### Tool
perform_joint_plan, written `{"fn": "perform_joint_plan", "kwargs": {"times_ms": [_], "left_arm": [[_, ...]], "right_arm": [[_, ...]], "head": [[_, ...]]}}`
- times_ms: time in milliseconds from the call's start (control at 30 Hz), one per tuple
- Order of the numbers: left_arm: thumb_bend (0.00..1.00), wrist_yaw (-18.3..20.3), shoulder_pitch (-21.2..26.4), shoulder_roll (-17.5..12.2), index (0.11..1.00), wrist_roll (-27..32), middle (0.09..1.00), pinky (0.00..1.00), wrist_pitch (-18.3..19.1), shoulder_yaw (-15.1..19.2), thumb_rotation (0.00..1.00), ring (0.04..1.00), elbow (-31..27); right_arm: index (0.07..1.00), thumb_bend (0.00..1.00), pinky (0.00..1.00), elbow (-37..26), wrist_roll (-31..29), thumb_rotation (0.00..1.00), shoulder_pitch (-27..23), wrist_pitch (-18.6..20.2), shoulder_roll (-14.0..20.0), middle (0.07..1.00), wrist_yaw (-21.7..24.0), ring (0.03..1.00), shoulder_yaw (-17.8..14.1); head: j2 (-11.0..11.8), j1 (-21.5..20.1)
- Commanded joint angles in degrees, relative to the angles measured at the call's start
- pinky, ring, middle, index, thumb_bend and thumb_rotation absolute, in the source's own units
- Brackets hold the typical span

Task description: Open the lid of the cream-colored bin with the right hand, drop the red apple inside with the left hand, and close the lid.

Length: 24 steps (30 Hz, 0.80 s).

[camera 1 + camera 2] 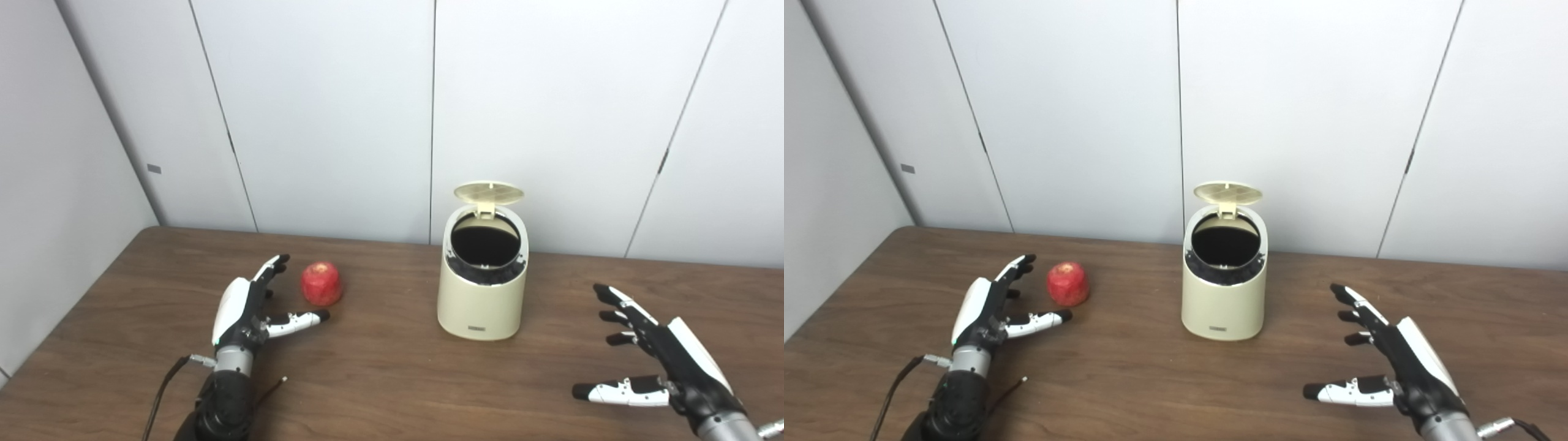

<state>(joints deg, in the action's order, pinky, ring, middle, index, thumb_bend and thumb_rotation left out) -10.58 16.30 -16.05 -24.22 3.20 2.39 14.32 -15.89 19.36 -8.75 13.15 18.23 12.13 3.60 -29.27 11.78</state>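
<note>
The cream bin (482,288) stands on the table (380,373) with its lid (489,192) up, its inside dark. The red apple (321,283) sits just beside the left hand (245,306), whose fingers are spread and empty. The right hand (664,355), fingers apart too, hovers well apart from the bin.

Left arm (223,398) enters from lower left, dark forearm with a loose cable beside the silver wrist. Left hand (245,309) low over the surface, white back turned up and outward, fingers (272,266) stretched forward and apart, thumb (300,320) pointing right. Holds nothing.

Right hand (667,358) at lower right, raised a little, white back facing right, fingers (615,300) spread and reaching up-left, thumb (612,392) extended left. Empty as well. Silver wrist at the frame's bottom edge.
</note>
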Motion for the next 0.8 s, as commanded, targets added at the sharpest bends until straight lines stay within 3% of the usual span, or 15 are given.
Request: {"fn": "perform_joint_plan", "kwargs": {"times_ms": [0,300,600,767], "left_arm": [[0.94,-0.96,2.48,-0.53,0.892,-0.72,0.859,0.74,-1.13,-0.54,0.28,0.858,0.77],[0.91,-3.22,4.37,-0.05,0.878,-0.97,0.872,0.71,-2.71,-2.56,0.27,0.848,4.87],[0.89,-2.85,6.13,1.06,0.886,0.56,0.857,0.72,-3.5,-3.79,0.28,0.836,7.16],[0.89,-3.02,7.04,1.44,0.871,1.57,0.837,0.7,-4.93,-3.96,0.22,0.825,9.68]], "right_arm": [[0.902,0.83,0.71,-2.1,0.13,0.14,-1.07,-0.46,0.17,0.918,-0.52,0.853,-0.16],[0.895,0.83,0.7,-2.93,0.7,0.15,-0.44,-0.2,0.18,0.915,-0.62,0.848,-0.02],[0.891,0.82,0.69,-3.5,1.12,0.15,-0.34,0.2,0.2,0.914,-0.51,0.843,-0.13],[0.885,0.83,0.69,-4.16,0.74,0.16,-0.33,0.86,0.19,0.913,-0.38,0.843,-0.32]], "head": [[-0.04,-0.12],[-0.31,-0.94],[-0.58,-1.35],[-0.95,-1.65]]}}
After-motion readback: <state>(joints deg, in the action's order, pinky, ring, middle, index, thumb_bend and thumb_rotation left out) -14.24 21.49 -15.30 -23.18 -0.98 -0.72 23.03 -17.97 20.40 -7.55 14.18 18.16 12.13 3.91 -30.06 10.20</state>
